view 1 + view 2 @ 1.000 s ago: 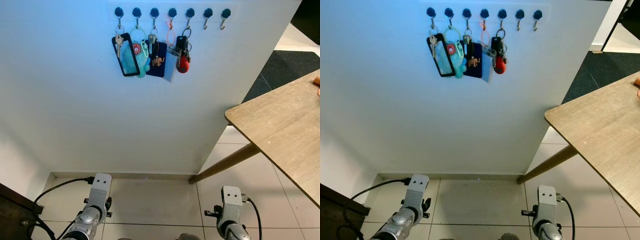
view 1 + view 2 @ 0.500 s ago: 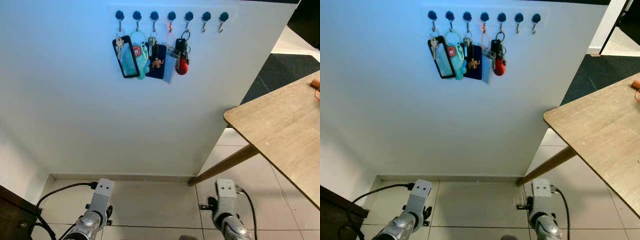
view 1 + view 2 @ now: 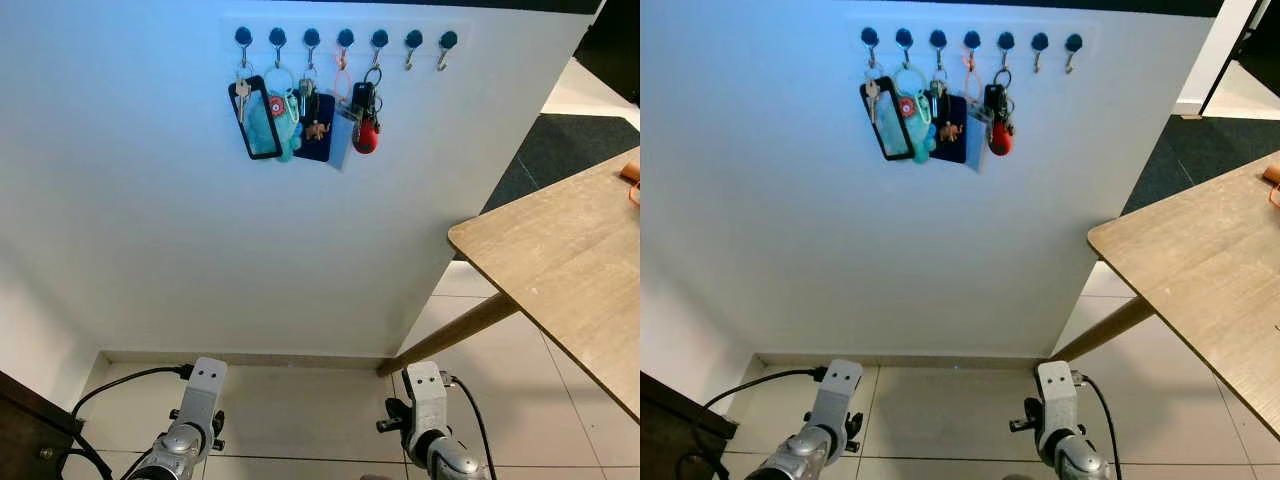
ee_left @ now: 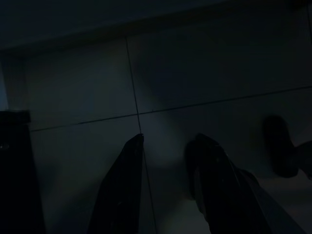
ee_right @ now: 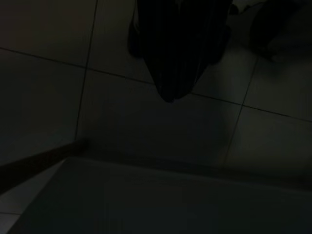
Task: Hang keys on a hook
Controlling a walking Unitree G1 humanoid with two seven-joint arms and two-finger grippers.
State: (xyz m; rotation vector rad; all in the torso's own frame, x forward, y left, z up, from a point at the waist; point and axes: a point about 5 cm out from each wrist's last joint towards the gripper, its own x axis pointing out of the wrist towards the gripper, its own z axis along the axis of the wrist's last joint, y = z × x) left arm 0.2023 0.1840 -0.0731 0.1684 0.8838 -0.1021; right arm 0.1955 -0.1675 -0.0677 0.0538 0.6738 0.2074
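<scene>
- Keys point(image 3: 364, 108) on hooks point(image 3: 412, 42): light, stiff, jangly; grip the ring.
- Left pincer point(image 4: 168, 146) parted, empty.
- Right pincer point(image 5: 168, 92): cannot tell.

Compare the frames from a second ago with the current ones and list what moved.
The right arm has swung inward toward the robot's left, and now hangs closer to the left arm. The camera drifted a little, so the hook rail sits slightly lower in view. The key bunches hang on the same five hooks, the two rightmost hooks stay bare, and the wooden table is unmoved.
</scene>
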